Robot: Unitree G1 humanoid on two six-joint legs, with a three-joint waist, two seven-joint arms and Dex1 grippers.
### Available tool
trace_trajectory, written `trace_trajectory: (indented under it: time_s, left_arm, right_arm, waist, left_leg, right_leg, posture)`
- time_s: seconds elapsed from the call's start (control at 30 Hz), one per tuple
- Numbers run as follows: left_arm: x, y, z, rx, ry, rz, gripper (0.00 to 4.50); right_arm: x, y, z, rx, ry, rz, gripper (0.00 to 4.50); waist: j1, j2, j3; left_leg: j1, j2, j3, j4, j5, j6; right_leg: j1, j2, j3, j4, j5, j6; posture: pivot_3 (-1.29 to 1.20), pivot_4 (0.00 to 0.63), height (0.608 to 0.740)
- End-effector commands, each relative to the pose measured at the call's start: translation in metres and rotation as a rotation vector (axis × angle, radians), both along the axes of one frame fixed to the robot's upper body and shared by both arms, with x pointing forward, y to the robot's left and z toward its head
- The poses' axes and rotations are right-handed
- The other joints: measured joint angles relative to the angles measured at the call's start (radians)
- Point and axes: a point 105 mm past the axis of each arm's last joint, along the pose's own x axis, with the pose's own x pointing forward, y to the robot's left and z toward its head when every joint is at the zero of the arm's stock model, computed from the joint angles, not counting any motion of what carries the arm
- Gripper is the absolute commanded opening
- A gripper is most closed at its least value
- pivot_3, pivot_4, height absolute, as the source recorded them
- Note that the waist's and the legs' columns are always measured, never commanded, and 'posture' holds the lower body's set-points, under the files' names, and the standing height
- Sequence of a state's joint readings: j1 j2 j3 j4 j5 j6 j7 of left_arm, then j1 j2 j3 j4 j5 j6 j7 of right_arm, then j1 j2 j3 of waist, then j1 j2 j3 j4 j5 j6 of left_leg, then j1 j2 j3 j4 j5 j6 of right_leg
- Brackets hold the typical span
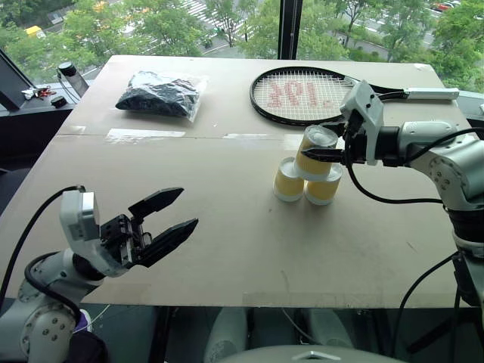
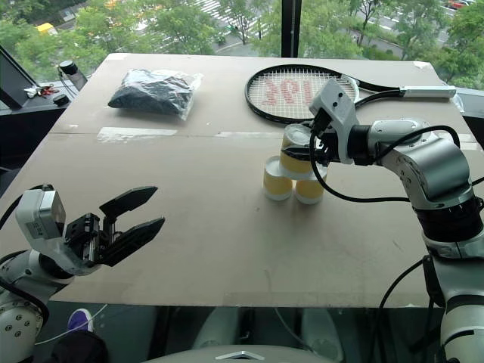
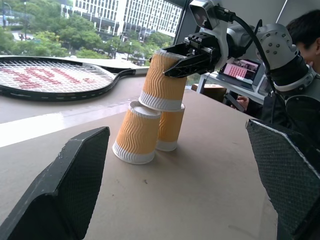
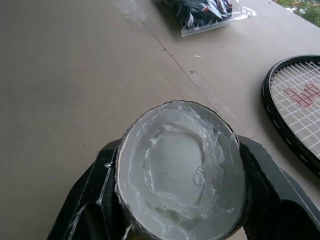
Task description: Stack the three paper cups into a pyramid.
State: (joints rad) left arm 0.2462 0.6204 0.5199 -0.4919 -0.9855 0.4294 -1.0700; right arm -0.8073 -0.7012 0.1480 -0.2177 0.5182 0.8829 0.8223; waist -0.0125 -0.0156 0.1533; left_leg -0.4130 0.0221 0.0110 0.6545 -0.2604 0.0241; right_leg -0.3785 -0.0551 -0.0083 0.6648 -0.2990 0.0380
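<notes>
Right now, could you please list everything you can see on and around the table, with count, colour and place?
paper cups: three, yellow-orange with white rims; two side by side upside down right of the table's centre, the third resting on them, tilted.
tennis racket: one, black frame, white strings with red mark; far right of the table.
plastic bag: one, clear with dark contents; far left.
table: one, beige.
small items: a few, dark and red; on the ledge beyond the far left corner.
person: one, dark hair; behind the right arm in the left wrist view.
left gripper: black fingers, open, over the near left edge.
right gripper: black, shut on the top cup.
</notes>
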Motion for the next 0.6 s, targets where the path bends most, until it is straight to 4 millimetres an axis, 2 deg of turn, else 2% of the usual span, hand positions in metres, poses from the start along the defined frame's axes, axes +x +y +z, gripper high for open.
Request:
trace_trajectory:
  time_s: [0.03, 0.23, 0.27, 0.37, 0.53, 0.6]
  left_arm:
    - [-0.001, 0.001, 0.009, 0.0, -0.053, -0.017, 4.5]
    - [0.002, 0.003, 0.02, -0.041, -0.102, -0.026, 4.5]
    - [0.002, 0.003, 0.022, -0.052, -0.105, -0.031, 4.5]
    - [0.003, 0.004, 0.023, -0.048, -0.106, -0.038, 4.5]
    - [0.003, 0.004, 0.017, -0.042, -0.068, -0.052, 4.5]
    - [0.01, 0.0, 0.009, -0.028, -0.035, -0.013, 4.5]
  right_arm:
    - [-0.004, -0.001, 0.011, 0.017, -0.053, -0.001, 2.14]
    - [-0.005, -0.003, 0.001, 0.002, -0.059, 0.006, 2.14]
    - [-0.005, -0.003, 0.002, 0.011, -0.065, 0.01, 3.17]
    - [-0.005, -0.003, 0.005, 0.024, -0.089, 0.017, 4.44]
    - [-0.007, -0.009, 0.022, 0.057, -0.169, 0.012, 4.48]
    - [-0.015, -0.02, 0.034, 0.096, -0.203, 0.028, 4.48]
  waist:
    - [0.0, 0.0, 0.0]
    - [0.001, -0.001, -0.001]
    - [0.001, -0.001, -0.001]
    - [0.0, -0.001, 0.0]
    - [-0.001, -0.001, 0.0]
    - [0.003, -0.001, 0.0]
  left_leg:
    - [0.0, 0.0, 0.0, 0.0, 0.0, 0.0]
    - [0.0, 0.0, 0.0, 0.0, 0.0, 0.0]
    - [0.0, 0.0, 0.0, 0.0, 0.0, 0.0]
    - [0.0, 0.0, 0.0, 0.001, 0.0, 0.0]
    - [0.0, 0.0, 0.0, 0.001, 0.001, -0.001]
    - [0.0, 0.0, 0.0, 0.001, 0.001, -0.001]
  right_leg:
    - [0.0, 0.0, 0.0, 0.0, 0.0, 0.0]
    - [0.0, 0.0, 0.0, 0.0, 0.0, 0.0]
    - [0.0, 0.0, 0.0, 0.0, 0.0, 0.0]
    - [0.0, 0.0, 0.0, 0.0, 0.0, 0.0]
    - [0.0, 0.001, 0.0, 0.0, 0.0, 0.0]
    - [0.0, 0.001, 0.0, 0.0, 0.0, 0.0]
  posture:
    - [0.0, 0.15, 0.74]
    - [0.0, 0.15, 0.74]
    - [0.0, 0.15, 0.74]
    - [0.0, 0.15, 0.74]
    - [0.0, 0.15, 0.74]
    - [0.0, 0.15, 0.74]
